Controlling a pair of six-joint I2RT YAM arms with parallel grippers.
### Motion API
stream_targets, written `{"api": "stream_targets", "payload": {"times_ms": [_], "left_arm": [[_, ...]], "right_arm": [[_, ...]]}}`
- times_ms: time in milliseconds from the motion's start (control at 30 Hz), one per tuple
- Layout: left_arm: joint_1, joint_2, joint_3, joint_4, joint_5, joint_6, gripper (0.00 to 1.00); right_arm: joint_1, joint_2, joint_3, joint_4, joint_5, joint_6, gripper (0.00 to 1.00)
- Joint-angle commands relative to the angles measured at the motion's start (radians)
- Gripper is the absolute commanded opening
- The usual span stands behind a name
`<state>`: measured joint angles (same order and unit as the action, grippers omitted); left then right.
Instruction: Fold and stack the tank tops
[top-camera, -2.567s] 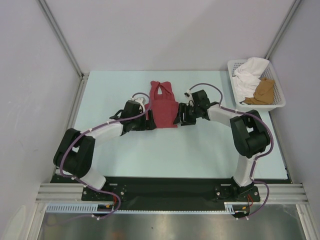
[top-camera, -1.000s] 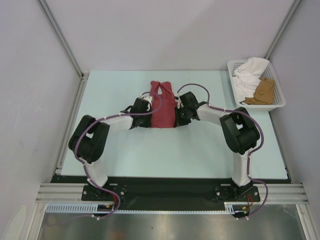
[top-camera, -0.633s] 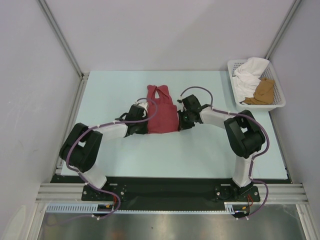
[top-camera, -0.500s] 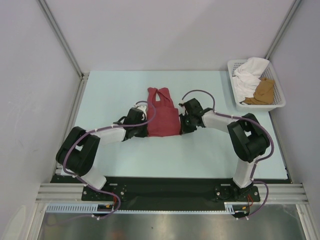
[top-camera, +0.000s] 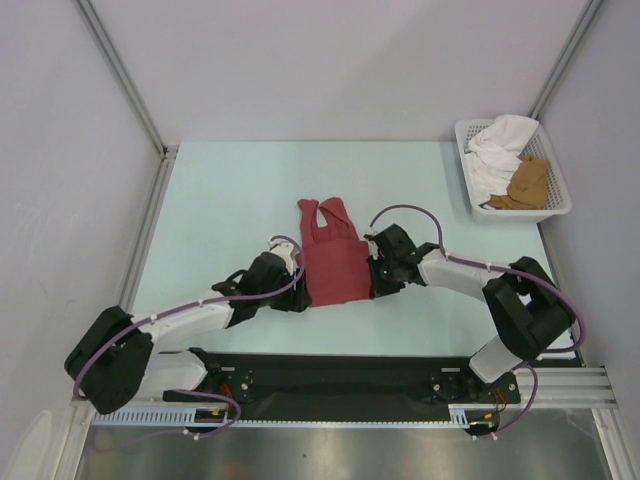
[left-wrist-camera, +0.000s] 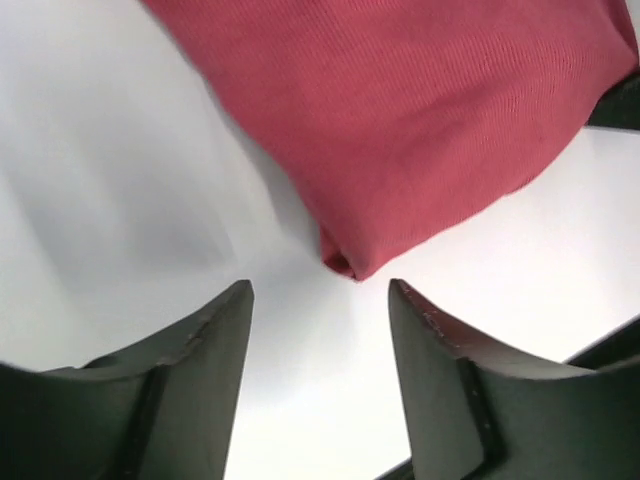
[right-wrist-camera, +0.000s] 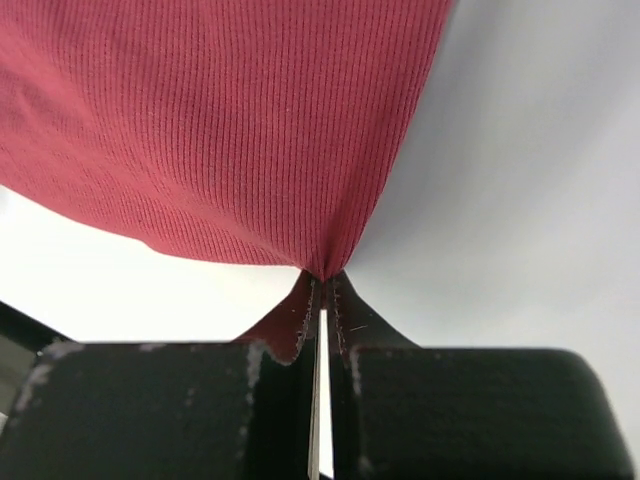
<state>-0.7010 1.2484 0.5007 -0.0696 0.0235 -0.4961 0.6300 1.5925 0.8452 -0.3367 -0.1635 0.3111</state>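
Our left gripper (left-wrist-camera: 320, 300) has just spread and let go of the dark red tank top (top-camera: 333, 262), now lying flat mid-worktop (top-camera: 220, 200) nearer us, while our right gripper (right-wrist-camera: 322, 285) stays pinched on its other near corner, so we judge the laying-out nearly done.

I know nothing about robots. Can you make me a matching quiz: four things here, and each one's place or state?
1 left end effector
2 right end effector
3 dark red tank top
4 tan-brown top

A in the white basket
B open, holding nothing
C shut on the red cloth's corner
D flat on the table

Pairs: 1-B, 2-C, 3-D, 4-A
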Motion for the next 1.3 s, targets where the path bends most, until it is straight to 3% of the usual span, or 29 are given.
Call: {"api": "stream_targets", "payload": {"times_ms": [0,400,567,600,700,733,833,1000,1267], "left_arm": [[-0.025,-0.067,-0.040,-0.010,-0.022,-0.062,0.66],[-0.175,-0.011,-0.021,0.022,-0.099,-0.085,0.70],[-0.176,0.080,0.032,-0.030,-0.180,-0.081,0.65],[-0.176,0.094,0.038,-0.030,-0.184,-0.079,0.63],[-0.178,0.131,0.053,-0.013,-0.163,-0.076,0.44],[-0.180,0.138,0.059,-0.007,-0.155,-0.073,0.24],[-0.202,0.166,0.082,-0.030,-0.161,-0.067,0.00],[-0.242,0.149,0.084,-0.084,-0.185,-0.081,0.00],[-0.245,-0.033,0.038,-0.145,-0.048,-0.116,0.00]], "right_arm": [[0.026,-0.074,-0.024,-0.044,0.024,0.023,0.00],[0.068,-0.109,-0.052,-0.053,0.028,0.049,0.00],[0.073,-0.123,-0.052,-0.064,0.022,0.051,0.00],[0.074,-0.126,-0.052,-0.065,0.022,0.052,0.00],[0.083,-0.135,-0.057,-0.071,0.024,0.057,0.00],[0.082,-0.138,-0.058,-0.073,0.024,0.060,0.00],[0.085,-0.154,-0.069,-0.078,0.027,0.069,0.00],[0.099,-0.189,-0.080,-0.111,0.019,0.086,0.00],[0.135,-0.295,-0.037,-0.257,0.070,0.121,0.00]]}}
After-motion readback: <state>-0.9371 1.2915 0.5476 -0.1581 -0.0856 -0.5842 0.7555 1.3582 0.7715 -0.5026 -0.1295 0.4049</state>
